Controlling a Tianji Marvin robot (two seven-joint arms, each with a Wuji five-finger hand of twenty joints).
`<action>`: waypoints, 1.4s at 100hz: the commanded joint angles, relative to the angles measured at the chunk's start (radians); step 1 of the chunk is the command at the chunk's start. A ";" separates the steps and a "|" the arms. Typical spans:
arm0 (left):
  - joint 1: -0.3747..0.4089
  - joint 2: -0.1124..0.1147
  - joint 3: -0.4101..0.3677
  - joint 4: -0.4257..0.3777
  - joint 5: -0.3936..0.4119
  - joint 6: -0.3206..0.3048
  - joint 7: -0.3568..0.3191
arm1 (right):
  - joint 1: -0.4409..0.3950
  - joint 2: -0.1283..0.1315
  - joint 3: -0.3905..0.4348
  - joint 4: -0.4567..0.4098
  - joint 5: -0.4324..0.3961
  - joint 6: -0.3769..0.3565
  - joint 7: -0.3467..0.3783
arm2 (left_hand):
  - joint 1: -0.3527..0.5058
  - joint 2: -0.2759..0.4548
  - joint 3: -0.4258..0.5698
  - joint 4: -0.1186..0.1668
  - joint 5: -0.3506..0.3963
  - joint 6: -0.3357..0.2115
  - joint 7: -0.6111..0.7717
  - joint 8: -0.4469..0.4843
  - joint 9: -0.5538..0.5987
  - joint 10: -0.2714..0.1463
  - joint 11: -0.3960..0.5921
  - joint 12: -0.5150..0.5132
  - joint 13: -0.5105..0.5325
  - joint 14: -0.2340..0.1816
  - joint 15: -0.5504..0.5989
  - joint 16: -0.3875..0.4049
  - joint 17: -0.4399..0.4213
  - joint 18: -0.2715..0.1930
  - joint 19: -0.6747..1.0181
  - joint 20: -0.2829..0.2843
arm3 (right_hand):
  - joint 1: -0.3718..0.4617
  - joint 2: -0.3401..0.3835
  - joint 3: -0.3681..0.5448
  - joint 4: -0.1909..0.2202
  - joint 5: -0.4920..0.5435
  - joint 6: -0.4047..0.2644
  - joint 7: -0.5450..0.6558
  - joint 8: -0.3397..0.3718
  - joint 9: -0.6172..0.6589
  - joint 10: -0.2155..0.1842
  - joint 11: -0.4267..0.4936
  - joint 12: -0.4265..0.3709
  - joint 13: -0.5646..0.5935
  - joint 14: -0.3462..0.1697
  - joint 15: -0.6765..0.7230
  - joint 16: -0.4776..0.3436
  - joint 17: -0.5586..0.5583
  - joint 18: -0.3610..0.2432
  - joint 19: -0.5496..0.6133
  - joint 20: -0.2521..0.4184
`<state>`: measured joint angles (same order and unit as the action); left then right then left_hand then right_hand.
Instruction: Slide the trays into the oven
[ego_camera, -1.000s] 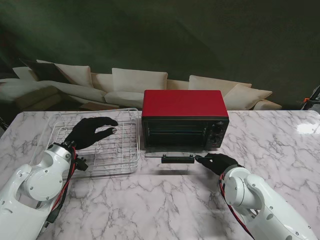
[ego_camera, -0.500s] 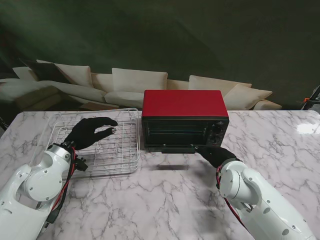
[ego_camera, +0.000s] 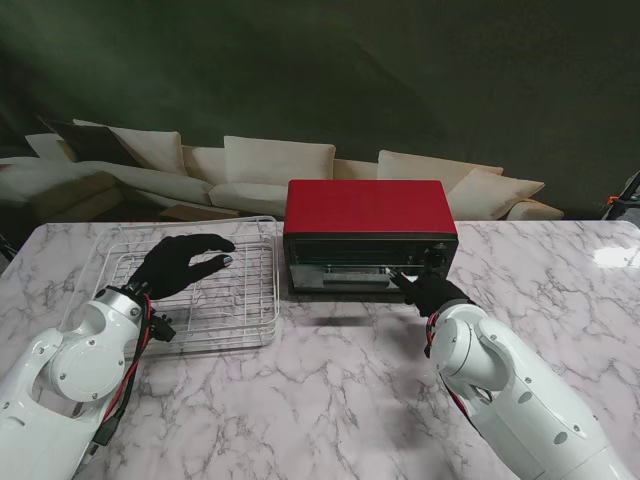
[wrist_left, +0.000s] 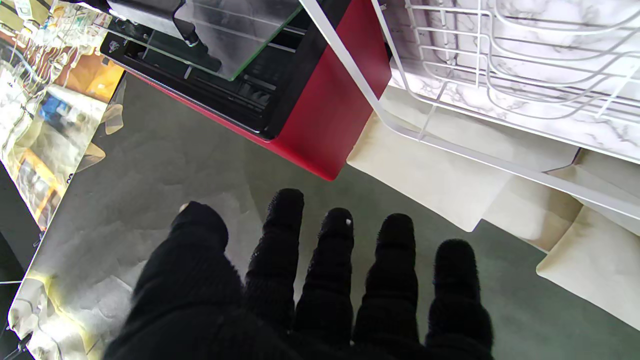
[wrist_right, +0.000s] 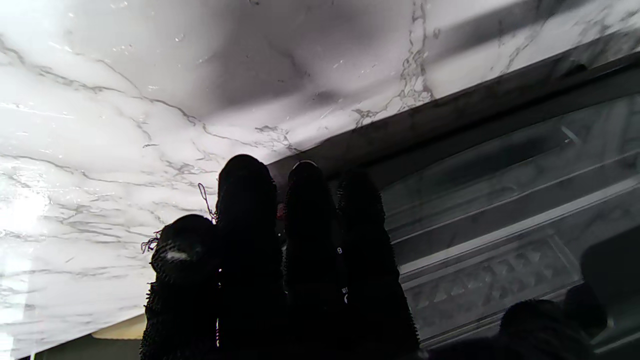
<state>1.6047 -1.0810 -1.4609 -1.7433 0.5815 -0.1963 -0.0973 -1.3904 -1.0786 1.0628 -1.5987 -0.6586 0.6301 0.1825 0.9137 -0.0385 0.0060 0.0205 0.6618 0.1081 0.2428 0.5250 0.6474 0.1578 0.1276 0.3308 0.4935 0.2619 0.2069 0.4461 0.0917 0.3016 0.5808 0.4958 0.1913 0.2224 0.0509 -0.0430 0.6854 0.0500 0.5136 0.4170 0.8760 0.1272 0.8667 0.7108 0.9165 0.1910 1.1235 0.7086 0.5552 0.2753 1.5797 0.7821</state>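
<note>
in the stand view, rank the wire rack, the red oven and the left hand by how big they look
1. wire rack and red oven: they look about alike, so I won't rank them.
2. left hand: clearly smallest, though it hovers over the rack, nearer the camera.

A red box-shaped oven (ego_camera: 370, 238) with a black front sits mid-frame, glass door (ego_camera: 352, 267) partly raised. A white wire tray (ego_camera: 215, 285) lies flat at centre-left.
</note>
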 joint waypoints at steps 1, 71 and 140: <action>0.000 -0.001 0.001 0.002 -0.001 0.000 -0.012 | 0.011 -0.014 -0.004 0.010 0.004 0.015 -0.019 | 0.017 0.045 -0.027 -0.017 0.008 0.013 -0.005 0.001 0.014 0.008 0.007 0.009 0.013 0.009 0.016 0.019 -0.010 0.024 -0.013 0.017 | 0.021 0.005 -0.044 0.004 0.052 0.021 0.029 0.023 0.038 0.007 0.048 0.007 0.047 0.036 0.037 0.016 0.031 0.018 0.063 0.004; 0.005 0.000 -0.008 -0.005 -0.002 0.001 -0.018 | -0.058 -0.013 0.058 -0.088 0.011 0.045 -0.021 | 0.015 0.047 -0.028 -0.017 0.008 0.013 -0.004 0.002 0.014 0.010 0.007 0.009 0.013 0.009 0.017 0.019 -0.010 0.025 -0.012 0.017 | 0.115 -0.118 0.005 0.019 0.099 0.012 0.039 0.032 0.086 0.011 0.046 -0.008 0.090 0.050 0.056 -0.016 0.068 0.038 0.099 -0.033; 0.005 -0.035 0.037 -0.126 -0.076 -0.133 0.140 | -0.374 -0.058 0.305 -0.418 -0.014 -0.491 -0.324 | 0.007 0.073 -0.027 -0.015 -0.070 -0.003 -0.034 -0.008 -0.110 -0.008 -0.021 0.001 -0.048 -0.024 -0.002 0.015 -0.017 -0.004 0.012 0.029 | 0.095 -0.342 0.328 0.000 -0.028 -0.097 -0.053 0.042 -0.365 -0.030 -0.398 -0.384 -0.401 -0.067 -0.815 -0.348 -0.425 0.067 -0.541 -0.273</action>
<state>1.6123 -1.0900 -1.4544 -1.8385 0.5173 -0.3070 0.0200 -1.7659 -1.1362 1.3698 -1.9929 -0.7017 0.1922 -0.1182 0.9138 -0.0161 0.0059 0.0205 0.6363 0.1092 0.2335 0.5250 0.5925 0.1572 0.1209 0.3327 0.4773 0.2612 0.2070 0.4461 0.0905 0.3017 0.5808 0.4964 0.2834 -0.1032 0.3846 -0.0384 0.6752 0.0216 0.4643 0.4413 0.5603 0.1492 0.5145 0.3667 0.5729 0.1819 0.3908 0.4109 0.1775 0.3741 1.1005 0.5401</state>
